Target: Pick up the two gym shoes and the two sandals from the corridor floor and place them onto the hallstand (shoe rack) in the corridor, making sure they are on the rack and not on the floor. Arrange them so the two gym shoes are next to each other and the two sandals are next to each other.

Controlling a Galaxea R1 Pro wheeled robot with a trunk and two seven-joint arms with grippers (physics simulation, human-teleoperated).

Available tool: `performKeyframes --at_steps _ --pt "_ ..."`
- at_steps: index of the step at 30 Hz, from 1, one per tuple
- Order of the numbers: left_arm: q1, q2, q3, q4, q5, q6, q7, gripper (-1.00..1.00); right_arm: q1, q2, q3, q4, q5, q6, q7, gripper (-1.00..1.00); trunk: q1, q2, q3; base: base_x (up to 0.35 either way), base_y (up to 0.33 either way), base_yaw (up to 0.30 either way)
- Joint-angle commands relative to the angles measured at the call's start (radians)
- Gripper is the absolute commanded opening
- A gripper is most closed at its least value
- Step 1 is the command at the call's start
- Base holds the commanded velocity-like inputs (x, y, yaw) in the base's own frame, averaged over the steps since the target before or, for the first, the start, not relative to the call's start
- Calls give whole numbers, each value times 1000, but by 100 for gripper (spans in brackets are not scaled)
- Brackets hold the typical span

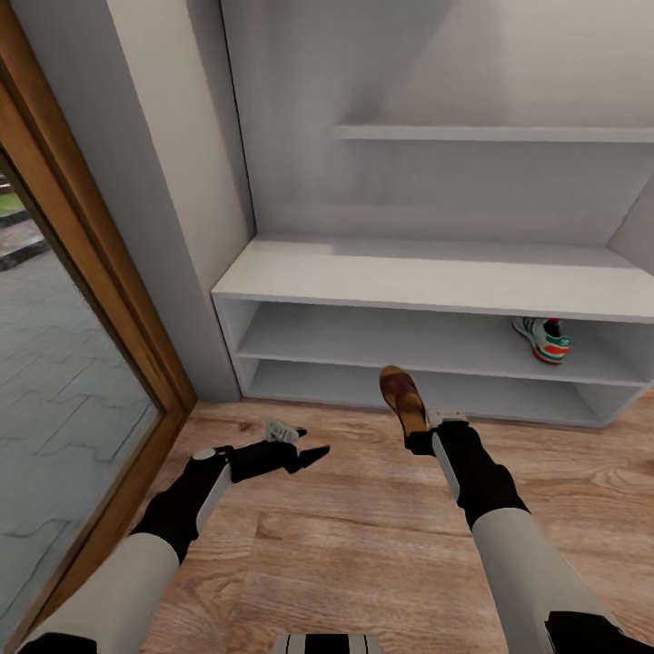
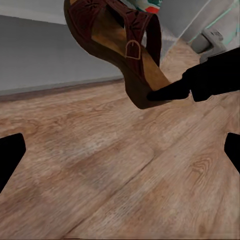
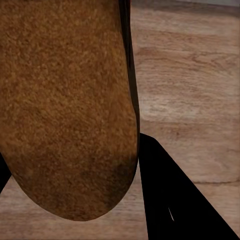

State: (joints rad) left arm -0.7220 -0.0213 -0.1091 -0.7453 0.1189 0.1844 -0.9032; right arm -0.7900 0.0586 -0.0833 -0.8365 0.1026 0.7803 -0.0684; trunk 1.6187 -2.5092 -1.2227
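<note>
Item: 1 sandal (image 1: 402, 396) pinched by its heel in my right hand (image 1: 420, 442), raised toward hallstand (image 1: 436, 277) shelves; left hand (image 1: 300, 452) spread wide, holding nothing

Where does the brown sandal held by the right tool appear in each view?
Head view: sandal at center, before the rack's lowest shelf.
Left wrist view: upper middle, heel pinched by a black finger.
Right wrist view: its sole close up.
Shared landmark: the wood-plank floor.
</note>
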Motion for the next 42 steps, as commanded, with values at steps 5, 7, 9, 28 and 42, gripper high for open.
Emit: performKeyframes --at_steps 5,7,9,28,42 --pt "0 -10 -96 5 13 10 -2 100 0 1 -5 -2 6 5 2 -100 0 0 -1 80 0 0" --pt "0 -10 -102 6 14 10 -2 100 0 1 -5 -3 6 5 2 -100 0 0 -1 250 0 0" --pt "0 -11 -107 6 14 10 -2 100 0 1 -6 -3 6 5 2 -100 0 0 -1 304 0 0" --pt "0 -12 -110 6 15 10 -2 100 0 0 -7 -1 6 5 2 -100 0 0 -1 307 -135 0" --pt "0 -12 -110 6 16 10 -2 100 0 0 -7 -1 6 5 2 -100 0 0 -1 230 -64 0"
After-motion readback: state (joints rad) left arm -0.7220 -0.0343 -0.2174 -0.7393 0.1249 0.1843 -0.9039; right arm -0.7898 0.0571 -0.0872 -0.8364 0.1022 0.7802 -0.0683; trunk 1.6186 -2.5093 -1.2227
